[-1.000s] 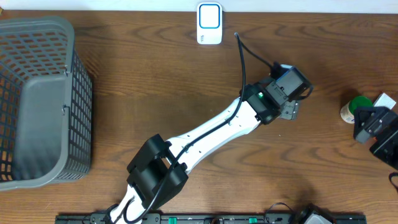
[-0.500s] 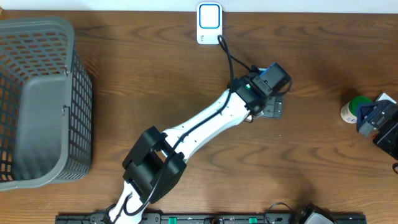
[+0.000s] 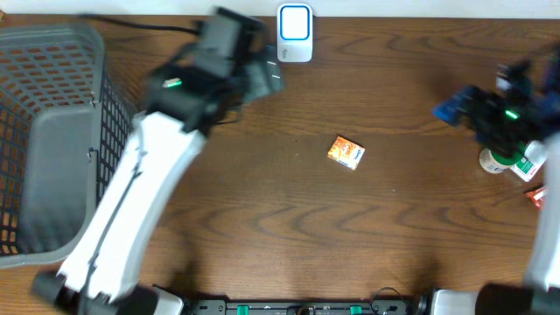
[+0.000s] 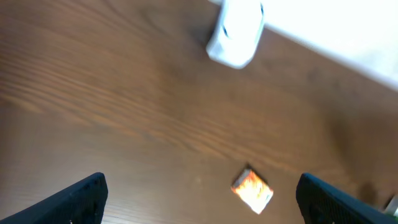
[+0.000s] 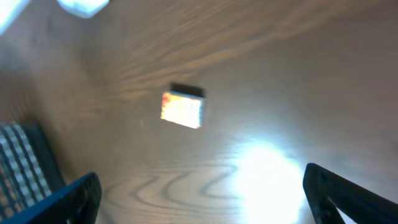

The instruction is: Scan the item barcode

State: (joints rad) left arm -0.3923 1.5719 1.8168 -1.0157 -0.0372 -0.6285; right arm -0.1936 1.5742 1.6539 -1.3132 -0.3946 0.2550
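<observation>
The brown wooden table (image 3: 262,227) fills the overhead view. At its left end stands a grey mesh basket (image 3: 114,149). The left arm (image 3: 131,192), blurred, reaches past the basket toward the far edge. There the left gripper (image 4: 200,186) hangs above bare wood, its jaws spread wide with nothing between them. Just right of it, at the far edge, sits the white scanner (image 3: 295,33) with a blue-rimmed window. The item, a small orange and white box (image 3: 346,152), lies flat on open wood near the table's middle, apart from both grippers and apart from the scanner. Further right, the right gripper (image 5: 200,177) hovers over the table, likewise wide open and empty, with the box in its camera's view. A green-capped bottle (image 3: 500,159) stands near the right edge, partly hidden by that arm.
</observation>
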